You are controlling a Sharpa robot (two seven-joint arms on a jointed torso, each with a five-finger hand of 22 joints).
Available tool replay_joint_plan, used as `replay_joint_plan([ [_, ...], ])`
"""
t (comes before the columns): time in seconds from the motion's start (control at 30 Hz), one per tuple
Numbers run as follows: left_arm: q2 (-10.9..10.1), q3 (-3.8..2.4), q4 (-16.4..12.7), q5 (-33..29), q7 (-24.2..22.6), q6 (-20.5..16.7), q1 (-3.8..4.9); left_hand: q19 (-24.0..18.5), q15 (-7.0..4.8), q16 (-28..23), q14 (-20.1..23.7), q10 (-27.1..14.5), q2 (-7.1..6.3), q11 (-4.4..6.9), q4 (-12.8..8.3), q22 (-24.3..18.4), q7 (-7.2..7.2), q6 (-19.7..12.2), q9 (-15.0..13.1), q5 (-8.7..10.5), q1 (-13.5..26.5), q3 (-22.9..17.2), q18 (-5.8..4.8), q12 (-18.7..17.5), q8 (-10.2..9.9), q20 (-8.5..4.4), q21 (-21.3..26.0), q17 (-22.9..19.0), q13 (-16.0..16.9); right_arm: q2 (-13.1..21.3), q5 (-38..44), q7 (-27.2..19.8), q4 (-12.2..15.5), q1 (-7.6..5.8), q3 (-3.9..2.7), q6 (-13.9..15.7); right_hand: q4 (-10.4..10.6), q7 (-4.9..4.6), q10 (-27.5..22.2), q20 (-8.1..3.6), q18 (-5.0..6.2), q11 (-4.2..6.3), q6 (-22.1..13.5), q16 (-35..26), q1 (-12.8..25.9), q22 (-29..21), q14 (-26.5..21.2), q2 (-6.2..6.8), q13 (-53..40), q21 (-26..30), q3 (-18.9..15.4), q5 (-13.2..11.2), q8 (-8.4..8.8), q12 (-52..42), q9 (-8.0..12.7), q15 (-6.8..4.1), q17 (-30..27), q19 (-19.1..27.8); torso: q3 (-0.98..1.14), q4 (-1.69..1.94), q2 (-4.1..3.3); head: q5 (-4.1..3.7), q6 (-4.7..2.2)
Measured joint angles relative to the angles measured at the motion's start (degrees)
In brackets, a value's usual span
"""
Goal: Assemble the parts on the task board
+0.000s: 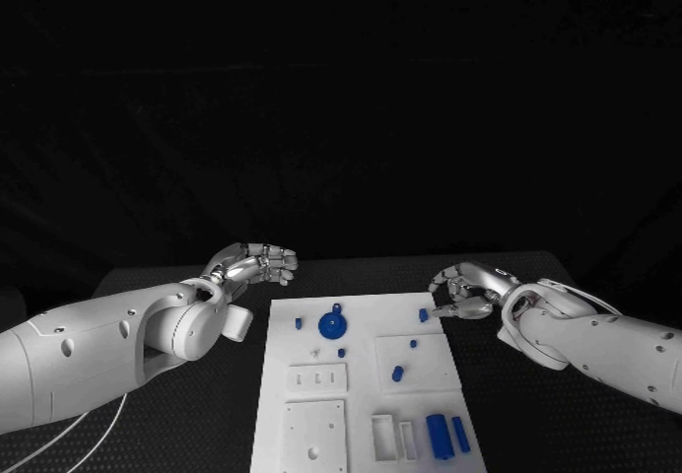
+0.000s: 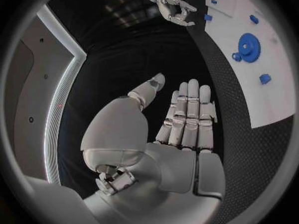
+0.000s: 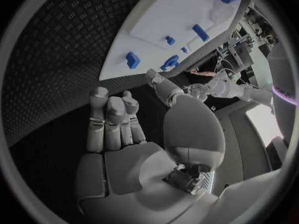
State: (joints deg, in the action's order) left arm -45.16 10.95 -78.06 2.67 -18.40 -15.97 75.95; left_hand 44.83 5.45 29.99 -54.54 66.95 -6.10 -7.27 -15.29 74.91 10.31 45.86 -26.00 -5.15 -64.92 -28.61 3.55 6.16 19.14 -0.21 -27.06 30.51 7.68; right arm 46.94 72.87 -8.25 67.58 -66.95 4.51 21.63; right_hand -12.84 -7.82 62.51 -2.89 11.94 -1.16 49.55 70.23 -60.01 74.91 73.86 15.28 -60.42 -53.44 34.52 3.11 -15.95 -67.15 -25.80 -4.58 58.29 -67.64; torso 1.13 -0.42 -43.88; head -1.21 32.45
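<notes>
While blue parts (image 1: 443, 435) are lying loose on the board (image 1: 315, 434), we are holding both robot hands, left (image 1: 256, 264) and right (image 1: 466, 292), empty, fingers apart, assembly mostly remaining.

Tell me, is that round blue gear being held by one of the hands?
No, the blue gear lies on the white board, apart from both hands.

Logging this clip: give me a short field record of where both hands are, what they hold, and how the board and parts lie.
left hand: beside the board's far left corner, off it, holding nothing
right hand: at the board's far right edge, close to a small blue peg, holding nothing
task board: white, flat on the black table
blue gear: on the board's far part
blue bars: in the near right corner
</notes>
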Motion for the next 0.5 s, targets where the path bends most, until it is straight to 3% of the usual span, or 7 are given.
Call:
replay_joint_plan([
  [0.43, -0.03, 0.01, -0.06, 0.23, -0.05, 0.39, -0.07, 0.00, 0.00, 0.00, 0.00, -0.21, 0.00, -0.21, -0.17, -0.01, 0.00, 0.00, 0.01, 0.00, 0.00, -0.17, -0.04, -0.35, 0.00, 0.00, 0.00, 0.05, -0.01, -2.35, 0.65, -1.55, -3.53, 1.87, 0.03, -0.73, -0.28, -0.16, -0.63, 0.41, 0.00, -0.12, -0.19, -0.23, -1.47, 0.00, -0.47, -0.42, 0.00, 0.21, -0.28, 0.00, 0.21, 0.00, 0.19, 0.06, 0.06, 0.44, -0.15, 0.31, -0.15, -0.10, 0.50],
  [0.5, -0.04, 0.01, -0.09, 0.25, -0.05, 0.43, -0.07, 0.00, 0.00, 0.00, 0.00, -0.21, 0.00, -0.21, -0.17, -0.01, 0.00, 0.00, 0.01, 0.00, 0.00, -0.17, -0.05, -0.35, 0.00, 0.00, 0.00, 0.04, -0.01, -2.70, 0.72, -1.64, -3.94, 2.11, 0.03, -0.79, -0.31, -0.15, -0.67, 0.41, 0.00, -0.08, -0.20, -0.23, -2.03, 0.00, -0.47, -0.97, 0.01, 0.21, -0.25, 0.00, 0.21, 0.00, 0.19, 0.06, 0.06, 0.44, -0.15, 0.36, -0.20, -0.10, 0.56],
])
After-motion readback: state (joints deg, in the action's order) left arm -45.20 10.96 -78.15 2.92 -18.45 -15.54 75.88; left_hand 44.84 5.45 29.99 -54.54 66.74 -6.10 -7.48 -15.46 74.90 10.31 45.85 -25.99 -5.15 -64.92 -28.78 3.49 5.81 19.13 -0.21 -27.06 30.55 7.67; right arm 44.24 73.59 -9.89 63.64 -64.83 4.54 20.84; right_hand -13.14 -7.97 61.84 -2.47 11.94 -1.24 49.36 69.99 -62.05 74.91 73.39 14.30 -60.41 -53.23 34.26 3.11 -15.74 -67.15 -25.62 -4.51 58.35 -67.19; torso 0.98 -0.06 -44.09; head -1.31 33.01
